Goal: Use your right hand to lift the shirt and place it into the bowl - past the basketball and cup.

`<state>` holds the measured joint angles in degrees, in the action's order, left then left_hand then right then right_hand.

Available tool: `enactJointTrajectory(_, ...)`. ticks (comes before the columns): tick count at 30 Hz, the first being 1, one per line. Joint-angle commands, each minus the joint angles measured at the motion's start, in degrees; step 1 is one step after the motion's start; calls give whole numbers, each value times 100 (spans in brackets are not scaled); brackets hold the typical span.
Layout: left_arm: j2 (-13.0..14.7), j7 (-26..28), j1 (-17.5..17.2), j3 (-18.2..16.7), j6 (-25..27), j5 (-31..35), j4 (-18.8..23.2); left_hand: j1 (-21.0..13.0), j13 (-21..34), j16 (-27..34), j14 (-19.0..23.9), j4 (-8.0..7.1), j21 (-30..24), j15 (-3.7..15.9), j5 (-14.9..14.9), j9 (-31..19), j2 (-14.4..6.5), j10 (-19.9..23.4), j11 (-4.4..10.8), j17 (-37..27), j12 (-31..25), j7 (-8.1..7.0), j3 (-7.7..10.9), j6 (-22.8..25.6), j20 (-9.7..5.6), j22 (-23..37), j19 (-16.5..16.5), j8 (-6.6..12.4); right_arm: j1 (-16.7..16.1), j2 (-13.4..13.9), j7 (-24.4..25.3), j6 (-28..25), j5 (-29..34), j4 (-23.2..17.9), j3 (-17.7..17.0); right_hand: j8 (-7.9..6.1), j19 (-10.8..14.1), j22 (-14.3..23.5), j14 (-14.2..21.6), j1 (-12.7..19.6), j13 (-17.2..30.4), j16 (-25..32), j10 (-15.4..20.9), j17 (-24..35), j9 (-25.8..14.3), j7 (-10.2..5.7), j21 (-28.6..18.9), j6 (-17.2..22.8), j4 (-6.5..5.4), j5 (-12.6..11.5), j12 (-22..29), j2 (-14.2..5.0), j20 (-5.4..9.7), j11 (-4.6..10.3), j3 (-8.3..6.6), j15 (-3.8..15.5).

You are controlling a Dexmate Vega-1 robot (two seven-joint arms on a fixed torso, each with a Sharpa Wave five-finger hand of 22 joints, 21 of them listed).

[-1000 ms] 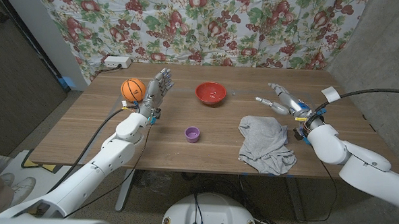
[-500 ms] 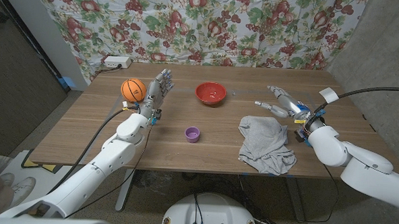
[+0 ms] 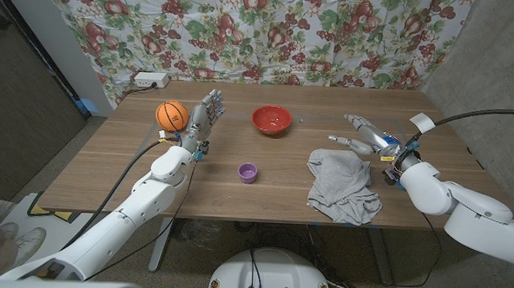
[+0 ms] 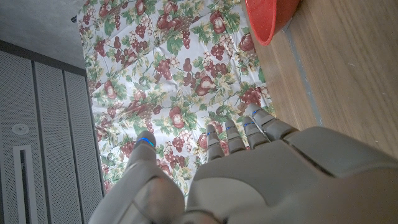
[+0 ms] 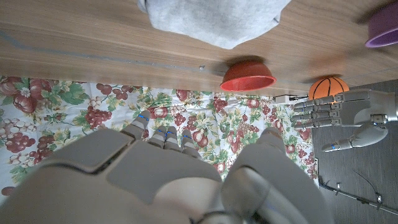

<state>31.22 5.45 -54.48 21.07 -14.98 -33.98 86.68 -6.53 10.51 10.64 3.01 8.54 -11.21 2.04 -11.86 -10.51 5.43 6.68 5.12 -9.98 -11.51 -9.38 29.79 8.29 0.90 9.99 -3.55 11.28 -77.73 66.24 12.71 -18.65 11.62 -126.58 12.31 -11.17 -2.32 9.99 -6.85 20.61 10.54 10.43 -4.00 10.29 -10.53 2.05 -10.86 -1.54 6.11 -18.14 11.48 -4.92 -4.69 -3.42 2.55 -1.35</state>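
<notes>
Grey and crumpled, the shirt lies on the wooden tabletop toward its right end, its lower folds close to the near edge and its top part pointing toward the middle. In the right wrist view the shirt shows as a rounded grey heap on the wood. The right hand hovers just beyond the shirt's far side, near the right end of the tabletop; its fingers are spread apart and hold nothing, and they do not touch the cloth.

The red bowl stands near the far edge, about at the middle of the tabletop's length, well apart from the shirt, with bare wood between the two. The small purple cup sits in the middle of the tabletop, between the near and far edges, to the left of the shirt and nearer than the bowl. The orange basketball rests near the far left corner.

The left hand is held on edge well above the tabletop, palm upright, just beside the basketball on the side toward the bowl, fingers straight and apart, holding nothing. In the right wrist view that hand shows next to the basketball, with the bowl apart from both.

A white power strip lies at the far left corner. A flowered cloth hangs behind the far edge.
</notes>
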Motion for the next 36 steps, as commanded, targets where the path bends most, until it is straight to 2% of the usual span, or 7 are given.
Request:
enactJointTrajectory(1, 64, -29, 14, -21, 23, -2, 44, -83, 17, 9, 26, -16, -1, 65, 12, -25, 16, 3, 3, -24, 9, -5, 33, 35, 7, 18, -33, 5, 64, 127, -317, -12, 82, -8, 125, -11, 64, 18, 32, 35, 12, 27, 44, 5, -24, 26, -59, 4, 7, -53, 50, 24, -27, -8, 38, 11)
enactJointTrajectory(9, 89, -99, 58, -18, 42, -18, 31, -86, 17, 9, 25, -17, -2, 69, 14, -25, 14, 4, -5, -24, 8, -11, 34, 56, 6, 19, -36, 12, 171, 176, -422, -95, 201, -31, 302, 12, 78, 16, 36, 64, 11, 24, 3, 3, -25, 47, -57, -70, 23, -65, 36, 25, -40, -3, 36, 13)
enactJointTrajectory(11, 92, -106, 59, -17, 40, -18, 34, -88, 17, 8, 23, -18, -3, 64, 15, -26, 14, 0, -1, -25, 10, -15, 34, 123, 3, 19, -39, 37, 132, 191, -354, -101, 252, -45, 301, 98, 78, 15, 40, 117, 11, 21, -20, 1, -27, 63, -49, -363, 51, -83, 31, 28, -43, -10, 30, 11)
enactJointTrajectory(13, 95, -122, 60, -12, 37, -20, 34, -88, 17, 8, 21, -18, -3, 65, 16, -26, 13, 2, 0, -25, 10, -15, 34, 141, 6, 19, -38, 43, 111, 208, -311, -112, 304, -53, 309, 122, 89, 15, 52, 139, 11, 23, -28, 0, -30, 87, -49, -501, 63, -92, 30, 31, -37, -12, 30, 4)
enactJointTrajectory(21, 92, -157, 57, -3, 38, -44, 62, -90, 17, 8, 21, -19, -1, 66, 18, -26, 13, 9, -4, -25, 7, -11, 34, 176, 7, 19, -34, 50, 203, 279, -442, -180, 450, -50, 468, 22, 111, 14, 80, 193, 10, 28, 4, -1, -33, 78, -50, -357, 87, -116, 46, 26, -12, -3, 21, 2)
enactJointTrajectory(26, 96, -142, 48, 2, 56, -38, 93, -92, 17, 9, 24, -20, -2, 67, 18, -26, 13, 9, -13, -25, 7, -13, 34, 183, 7, 19, -37, 50, 259, 281, -499, -223, 501, -26, 564, 27, 117, 14, 92, 209, 10, 30, 11, -1, -34, 70, -49, -387, 93, -125, 49, 25, -15, 17, 20, 7)
enactJointTrajectory(36, 109, -83, 18, 2, 95, -19, 158, -96, 17, 8, 19, -21, -2, 64, 20, -25, 13, 12, 3, -25, 6, -3, 35, 240, 7, 19, -38, 61, 375, 320, -627, -254, 605, 17, 749, 8, 49, 15, 12, 221, 10, -4, -74, 0, -35, 37, -18, -367, 93, -141, 18, 23, -33, -38, 26, -19)
